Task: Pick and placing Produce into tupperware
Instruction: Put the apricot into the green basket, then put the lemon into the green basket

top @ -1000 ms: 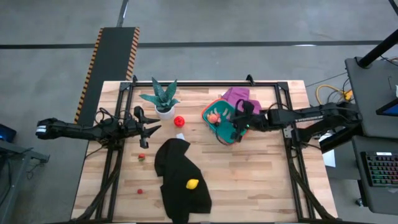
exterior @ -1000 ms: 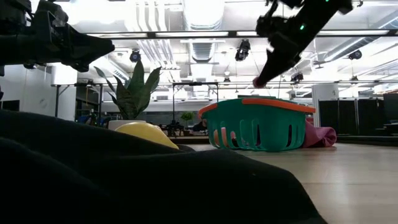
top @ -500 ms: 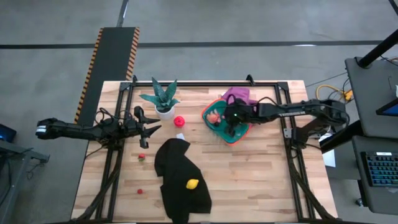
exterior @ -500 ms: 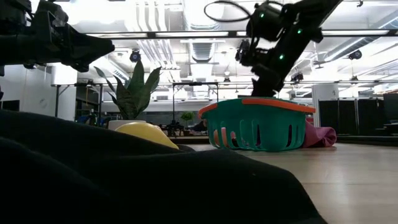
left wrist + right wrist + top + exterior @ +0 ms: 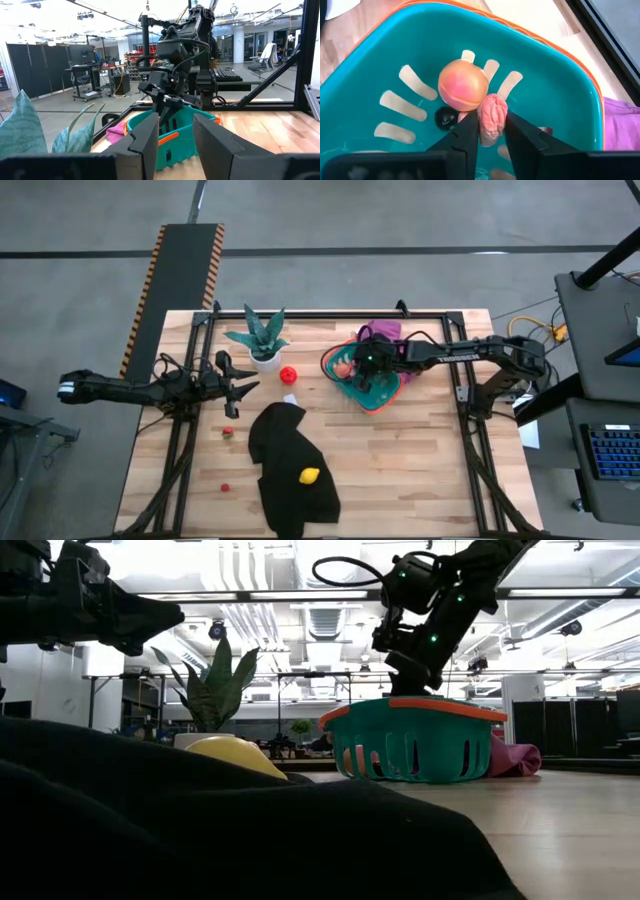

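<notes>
The teal tupperware (image 5: pixel 352 388) with its orange rim (image 5: pixel 415 703) stands right of centre on the table, toward the back. Inside it lies a round peach-coloured piece of produce (image 5: pixel 463 85). My right gripper (image 5: pixel 362 370) hangs over the inside of the tupperware, slanting down, opening to let go of a pink wrinkled piece of produce (image 5: pixel 492 119). My left gripper (image 5: pixel 248 385) waits open at the table's left, level and well above the top, beside the plant. More produce lies on the table: a red piece (image 5: pixel 288 375), two small red ones (image 5: pixel 228 432) (image 5: pixel 225 488) and a yellow one (image 5: pixel 310 476). My right gripper still has the pink produce by its lower sides (image 5: pixel 490 134) between its two fingertips. The fingers come slanting down from the table's right. The piece stands out past the fingertips, lifted clear, above the tupperware's floor and next to the peach-coloured piece.
A potted green plant (image 5: pixel 258 340) stands at the far left. A black cloth (image 5: pixel 290 470) lies at the near middle with the yellow piece on it. A purple cloth (image 5: pixel 380 333) lies behind the tupperware. A small white thing (image 5: pixel 290 398) lies by the black cloth.
My right gripper has gone toward the table's left and down, from above the tupperware's right rim to over its inside, carrying the pink produce.
</notes>
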`<state>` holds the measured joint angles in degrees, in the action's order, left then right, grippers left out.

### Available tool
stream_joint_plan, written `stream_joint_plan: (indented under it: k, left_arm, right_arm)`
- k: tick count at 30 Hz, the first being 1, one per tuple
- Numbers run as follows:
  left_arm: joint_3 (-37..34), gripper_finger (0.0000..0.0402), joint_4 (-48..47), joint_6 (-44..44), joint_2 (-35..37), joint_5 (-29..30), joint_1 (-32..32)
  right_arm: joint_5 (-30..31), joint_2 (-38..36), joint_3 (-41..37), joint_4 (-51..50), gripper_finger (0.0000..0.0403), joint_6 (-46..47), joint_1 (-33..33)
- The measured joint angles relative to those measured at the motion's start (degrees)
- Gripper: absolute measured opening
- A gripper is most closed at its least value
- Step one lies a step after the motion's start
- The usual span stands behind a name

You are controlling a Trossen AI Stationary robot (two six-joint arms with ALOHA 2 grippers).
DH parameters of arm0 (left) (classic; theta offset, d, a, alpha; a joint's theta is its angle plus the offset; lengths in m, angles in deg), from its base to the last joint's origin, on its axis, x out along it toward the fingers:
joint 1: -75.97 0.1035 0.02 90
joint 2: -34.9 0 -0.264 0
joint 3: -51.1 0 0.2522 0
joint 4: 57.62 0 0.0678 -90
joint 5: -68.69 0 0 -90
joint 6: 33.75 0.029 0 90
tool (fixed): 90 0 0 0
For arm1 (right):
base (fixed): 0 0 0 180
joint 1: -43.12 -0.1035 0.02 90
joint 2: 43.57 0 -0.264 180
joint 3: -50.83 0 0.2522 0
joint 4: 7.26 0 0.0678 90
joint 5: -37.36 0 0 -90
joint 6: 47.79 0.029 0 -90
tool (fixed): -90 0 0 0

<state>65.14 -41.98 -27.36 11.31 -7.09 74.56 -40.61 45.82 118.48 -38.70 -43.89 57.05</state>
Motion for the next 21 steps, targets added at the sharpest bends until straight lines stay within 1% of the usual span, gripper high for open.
stream_joint_plan:
  k: [8, 11, 13, 15, 18, 21]
  left_arm:
    - [0.0, 0.0108, -0.46, 0.0, 0.0, 0.0, 0.0]
    - [0.0, 0.0108, -0.5, 0.0, 0.0, 0.0, 0.0]
    - [0.0, 0.0108, -0.92, 0.0, 0.0, 0.0, 0.0]
    - [0.0, 0.0108, -1.74, 0.0, 0.0, 0.0, 0.0]
    - [0.0, 0.0108, -2.2, -0.02, 0.0, 0.0, 0.0]
    - [0.0, 0.0108, -2.2, -0.02, 0.0, 0.0, 0.0]
  right_arm:
    - [0.04, -0.33, 0.11, -0.03, 0.0158, 0.25, 0.0]
    - [-0.05, -2.53, 0.11, -0.25, 0.0189, 2.06, 0.0]
    - [-1.36, -5.39, 0.11, 0.0, 0.0206, 5.9, -0.09]
    - [-5.41, -8.79, 0.1, 0.22, 0.0215, 9.32, -0.86]
    - [-11.05, -13.54, -0.42, 2.85, 0.0218, 9.77, -4.89]
    - [-12.53, -16.82, -0.72, 6.77, 0.0219, 9.18, -11.66]
